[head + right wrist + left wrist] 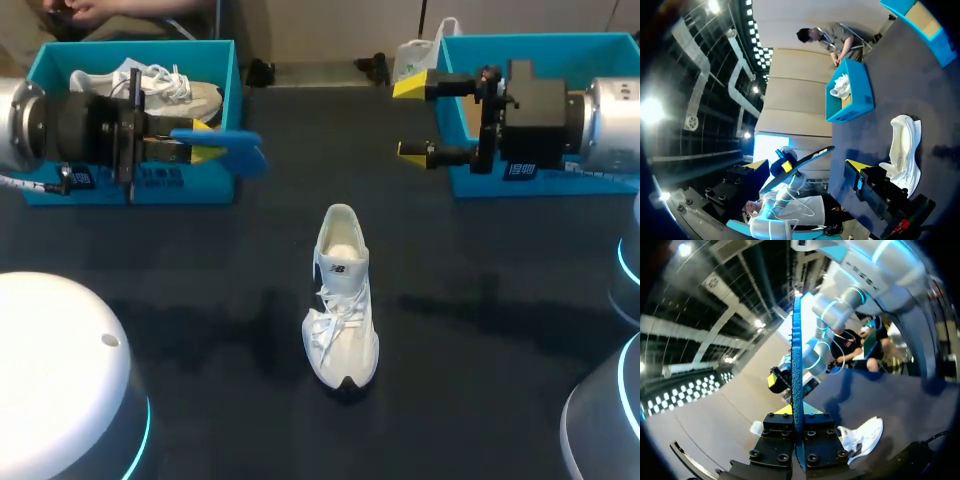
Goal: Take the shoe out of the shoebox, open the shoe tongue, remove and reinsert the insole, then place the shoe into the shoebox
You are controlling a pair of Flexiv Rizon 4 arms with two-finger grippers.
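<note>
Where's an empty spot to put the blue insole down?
Bare table lies either side of the white shoe, nearer than the left shoebox and right shoebox. Between the boxes it is bare too: the left gripper holding the insole and the right gripper hang at their own boxes.

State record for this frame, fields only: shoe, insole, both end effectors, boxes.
shoe: white, standing on the table, outside both boxes
insole: blue, out of the shoe, in left end effector
left end effector: shut on insole, by left shoebox
right end effector: open, empty, by right shoebox
left shoebox: holds a second white shoe
</note>
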